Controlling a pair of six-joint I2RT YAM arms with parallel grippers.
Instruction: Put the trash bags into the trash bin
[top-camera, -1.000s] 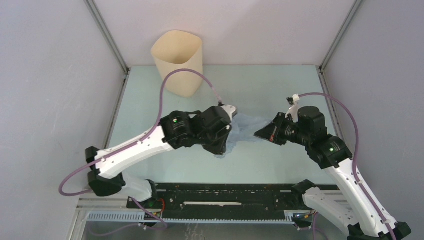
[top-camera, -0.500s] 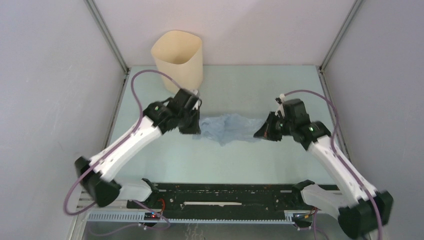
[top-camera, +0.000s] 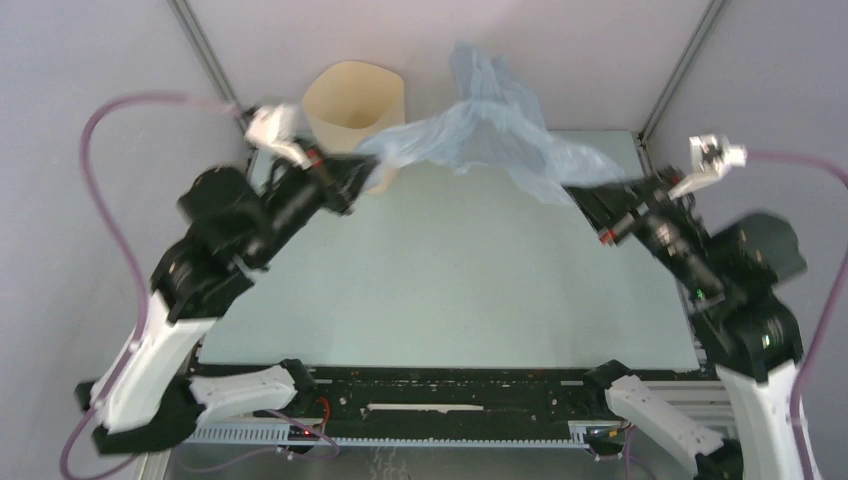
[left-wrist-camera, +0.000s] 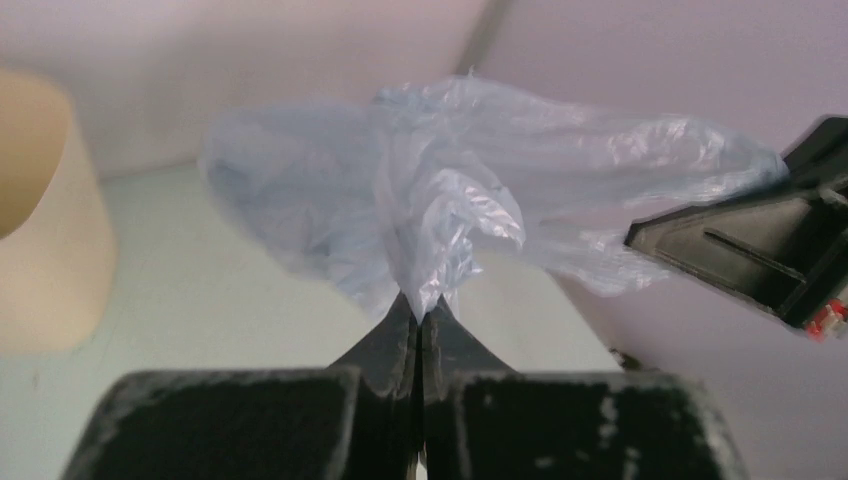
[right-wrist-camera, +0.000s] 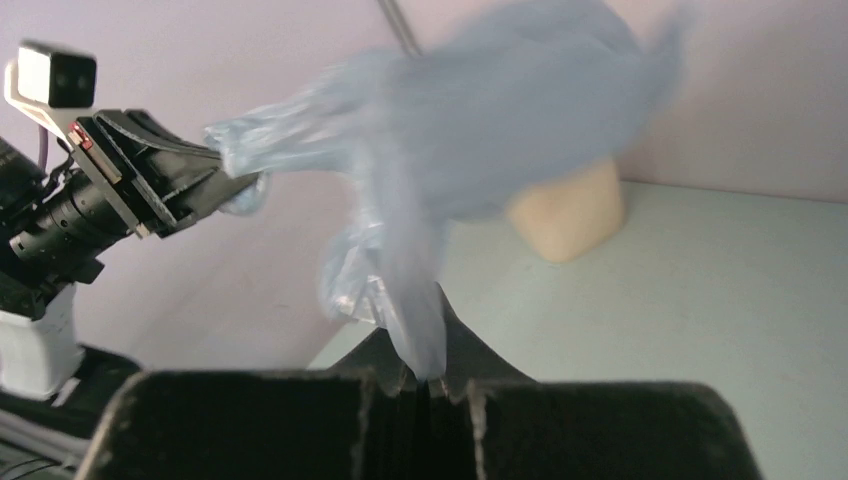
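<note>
Hanging stretched in the air above the tabletop (top-camera: 450, 290), the trash bag (top-camera: 492, 128) was near the trash bin (top-camera: 343, 98), left tool (top-camera: 358, 172) and right tool (top-camera: 588, 196) each clenched on one end.

**Your workcell: a pale table boxed in by plain grey panels**

You are looking down on a matte, pale mint-green table top (top-camera: 440, 270) under soft, even light. Plain light-grey panels close it in on three sides: a back wall (top-camera: 600, 50), a left wall (top-camera: 60, 60) and a right wall (top-camera: 790, 70). Slim aluminium posts run up the far corners where the panels meet, a left post (top-camera: 200, 50) and a right post (top-camera: 686, 60). Along your near edge lies a black rail (top-camera: 450, 390), with a slotted metal tray (top-camera: 450, 432) just below it. Both wrist views show the same grey walls meeting the table top.
</note>
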